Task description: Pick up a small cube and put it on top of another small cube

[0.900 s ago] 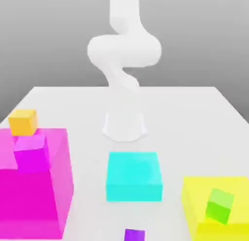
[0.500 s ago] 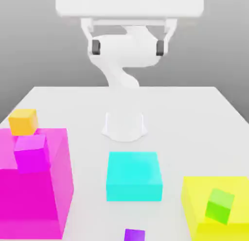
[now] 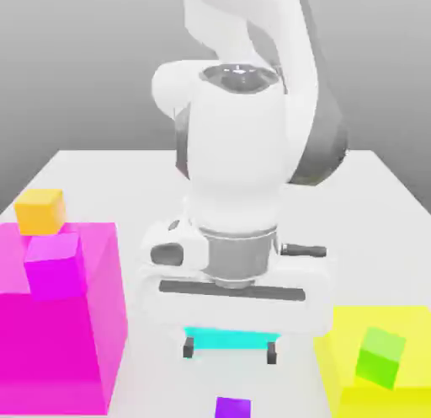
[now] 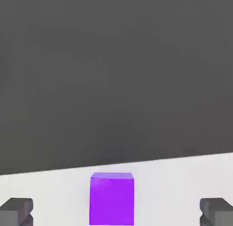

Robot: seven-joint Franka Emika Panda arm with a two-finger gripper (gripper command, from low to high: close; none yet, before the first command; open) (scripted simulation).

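Exterior view gives me the arm bent low over the table (image 3: 109,168), its gripper (image 3: 229,351) pointing down in front of the cyan block (image 3: 227,338), which the hand mostly covers. I can see both dark fingertips (image 3: 188,350) set wide apart with nothing between them (so the claw is fully spread and empty). The purple cube (image 3: 233,407) sits on the table at the near edge of this view, just below the gripper and apart from it. The orange cube (image 3: 41,211) rests at the exterior view's left, on top of the big magenta block (image 3: 84,340) and near its back edge as far as I can judge. A small magenta cube (image 3: 55,266) lies on top of that block. At the exterior view's right, a small green cube (image 3: 380,356) sits tilted on the yellow block (image 3: 337,349).

From the hand view, the purple cube (image 4: 112,198) stands on the white surface, roughly centred between the two grey fingertips (image 4: 17,210), well clear of each. My gripper (image 4: 116,211) touches nothing here.
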